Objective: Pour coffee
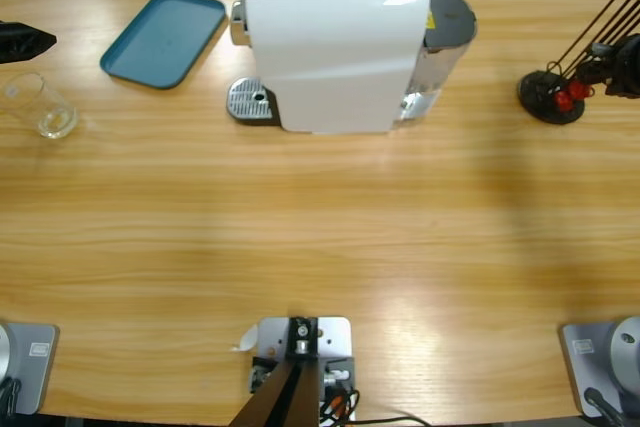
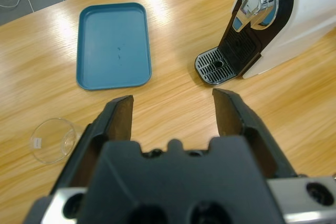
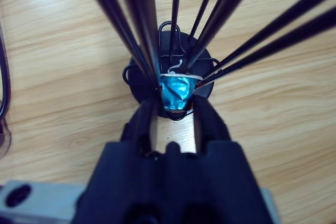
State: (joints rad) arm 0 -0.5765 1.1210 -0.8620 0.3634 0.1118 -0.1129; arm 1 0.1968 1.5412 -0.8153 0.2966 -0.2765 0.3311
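The right gripper (image 3: 176, 111) has its jaws narrowed around a blue capsule (image 3: 175, 93) at the foot of the black rod stand (image 3: 142, 85), apparently just touching it. The coffee machine (image 1: 335, 42) lies well off across the table. The left gripper (image 2: 173, 111) hangs wide open and empty, the glass (image 2: 52, 140) beside it, the blue tray (image 2: 113, 45) beyond.

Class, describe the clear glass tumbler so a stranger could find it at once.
Start at the white coffee machine and go past the teal tray toward the table's end. The glass tumbler stands alone there on bare wood: the only see-through thing, with nothing in it.
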